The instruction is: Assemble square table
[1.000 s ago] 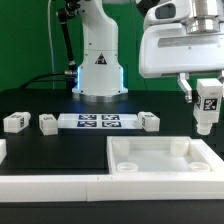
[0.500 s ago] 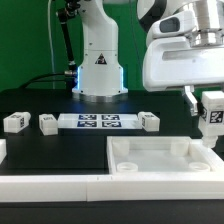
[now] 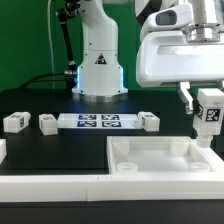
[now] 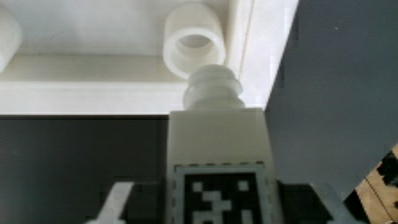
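The black table surface (image 3: 60,150), edged in front by long white bars (image 3: 50,186), carries the work. Largest of the task's parts, the large white plastic square panel with a raised rim (image 3: 165,163) lies flat at the exterior view's lower right. Its hollow face is up, presumably so that its corner sockets can take legs from above. Behind it stands the white robot arm (image 3: 100,55). Its two-finger gripper (image 3: 205,104) hangs over the square panel's near corner on the exterior view's right, clamped on a small white block leg with a black-and-white square tag (image 3: 208,114). This held leg is upright with its narrow ribbed peg pointing down, which I take to be the pose for screwing it in. Whether the peg's tip touches the panel I cannot tell. In the wrist view the held leg (image 4: 217,150) aims close by a round white socket (image 4: 192,42) in the panel's corner and seems not yet entered. The marker board (image 3: 100,122) lies further back. An outer loose leg (image 3: 15,122) and an inner loose leg (image 3: 48,123) rest on the exterior view's left of it. A third loose leg (image 3: 149,121) sits just beside its right end, within reach for later.
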Controlling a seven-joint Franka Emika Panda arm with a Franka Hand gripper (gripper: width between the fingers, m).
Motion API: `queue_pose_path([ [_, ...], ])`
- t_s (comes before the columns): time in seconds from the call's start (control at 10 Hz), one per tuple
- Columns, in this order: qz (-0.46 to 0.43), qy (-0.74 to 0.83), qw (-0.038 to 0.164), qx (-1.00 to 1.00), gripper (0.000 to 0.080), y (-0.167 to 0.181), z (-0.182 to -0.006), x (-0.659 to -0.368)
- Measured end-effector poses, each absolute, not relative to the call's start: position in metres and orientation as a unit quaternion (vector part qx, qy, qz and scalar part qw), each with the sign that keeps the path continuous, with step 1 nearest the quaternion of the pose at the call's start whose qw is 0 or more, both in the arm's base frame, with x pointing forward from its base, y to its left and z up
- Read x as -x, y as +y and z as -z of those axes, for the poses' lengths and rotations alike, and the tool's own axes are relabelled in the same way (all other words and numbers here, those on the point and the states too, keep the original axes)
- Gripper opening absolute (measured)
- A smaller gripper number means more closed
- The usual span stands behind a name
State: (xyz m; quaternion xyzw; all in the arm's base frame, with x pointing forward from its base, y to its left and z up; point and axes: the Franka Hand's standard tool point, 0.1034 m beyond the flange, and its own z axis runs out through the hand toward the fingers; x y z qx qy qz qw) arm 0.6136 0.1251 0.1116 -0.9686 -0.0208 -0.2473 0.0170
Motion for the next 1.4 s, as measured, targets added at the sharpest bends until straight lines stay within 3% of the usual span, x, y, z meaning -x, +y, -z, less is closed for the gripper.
queue_pose_path([
  [0.5, 0.25, -0.044, 0.003, 0.967, 0.0287, 0.111, -0.106, -0.62],
  [1.4, 0.238, -0.046, 0.004, 0.97, 0.0287, 0.119, -0.082, -0.618],
])
